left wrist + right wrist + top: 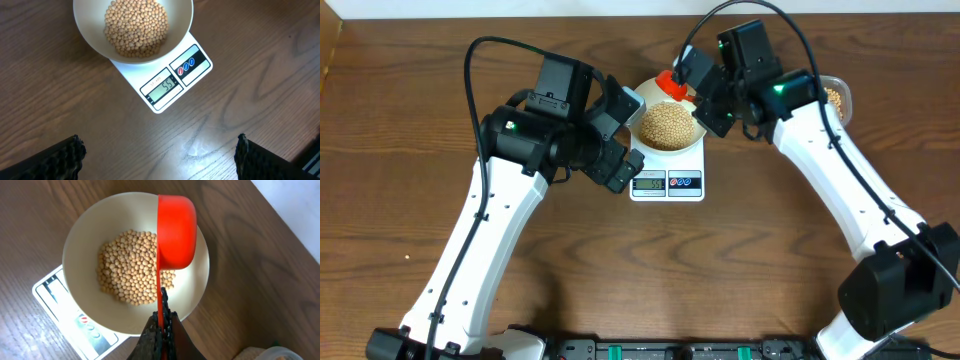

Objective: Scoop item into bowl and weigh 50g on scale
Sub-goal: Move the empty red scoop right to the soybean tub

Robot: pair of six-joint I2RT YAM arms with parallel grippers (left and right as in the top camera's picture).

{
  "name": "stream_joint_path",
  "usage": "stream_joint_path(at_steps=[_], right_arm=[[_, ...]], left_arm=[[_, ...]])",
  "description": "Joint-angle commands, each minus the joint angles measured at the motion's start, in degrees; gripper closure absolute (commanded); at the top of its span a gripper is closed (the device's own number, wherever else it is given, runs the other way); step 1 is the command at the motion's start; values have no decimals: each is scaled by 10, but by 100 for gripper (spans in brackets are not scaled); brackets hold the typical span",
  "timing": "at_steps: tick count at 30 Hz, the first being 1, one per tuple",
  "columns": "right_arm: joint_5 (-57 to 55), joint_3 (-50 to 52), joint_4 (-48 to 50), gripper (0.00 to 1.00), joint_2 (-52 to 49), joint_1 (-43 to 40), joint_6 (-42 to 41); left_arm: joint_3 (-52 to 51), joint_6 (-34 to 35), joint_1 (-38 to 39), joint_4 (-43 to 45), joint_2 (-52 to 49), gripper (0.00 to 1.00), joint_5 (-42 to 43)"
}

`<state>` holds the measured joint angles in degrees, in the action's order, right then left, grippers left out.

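A white bowl point(692, 140) holding a heap of tan beans point(667, 124) stands on the white scale point(667, 184). In the left wrist view the bowl point(90, 35), beans point(135, 27) and scale point(172, 82) show, with the display reading 55. My right gripper point(162, 315) is shut on the handle of a red scoop point(176, 230), held turned over above the bowl's point(85, 245) far side over the beans point(130, 275); it also shows overhead point(672, 84). My left gripper point(160, 160) is open and empty over bare table to the left of the scale point(55, 292).
A clear tub with beans point(835, 98) stands at the back right, partly hidden by my right arm, and its corner shows in the right wrist view point(270, 353). Wooden table point(410, 180) lies all round the scale.
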<state>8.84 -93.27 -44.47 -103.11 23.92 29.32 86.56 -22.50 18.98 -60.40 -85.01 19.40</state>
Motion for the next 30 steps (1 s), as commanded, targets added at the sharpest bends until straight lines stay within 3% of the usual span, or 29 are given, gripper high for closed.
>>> stream_joint_path(at_steps=[1,13,21,30], right_arm=[[-25,-16,4,99,20,2,12],[3,-16,39,99,63,-33,-39],[97,-16,23,99,105,-109,-95],[130,-16,-24,99,109,-190,-111]], left_arm=[[10,1,1,-2,-4,2,5],[10,1,1,-2,-4,2,5],[10,1,1,-2,-4,2,5],[10,1,1,-2,-4,2,5]])
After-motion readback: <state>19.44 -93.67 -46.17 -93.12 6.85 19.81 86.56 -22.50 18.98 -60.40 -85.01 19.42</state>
